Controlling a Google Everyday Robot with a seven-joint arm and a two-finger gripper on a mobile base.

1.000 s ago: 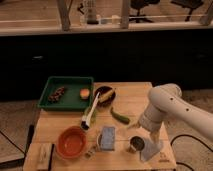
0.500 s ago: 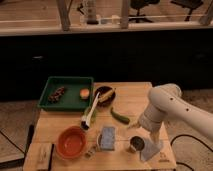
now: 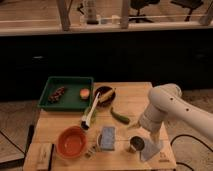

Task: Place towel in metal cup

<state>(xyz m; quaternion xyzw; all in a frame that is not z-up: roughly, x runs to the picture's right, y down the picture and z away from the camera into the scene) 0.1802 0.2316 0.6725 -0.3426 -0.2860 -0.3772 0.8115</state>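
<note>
The white robot arm runs off the right edge, so where it's mounted is out of shot. Its gripper hangs over the desk's front right corner and covers part of the thin pale grey-blue towel lying there. As for the dark lumps in the green rectangular tray by the back left corner, they're too small to tell what they are.

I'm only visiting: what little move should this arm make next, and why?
Probably ease the gripper straight down onto the towel to grasp it. The gripper hangs well above the cloth, which lies flat beside the metal cup, not in it, so it must be picked up before going in.
</note>
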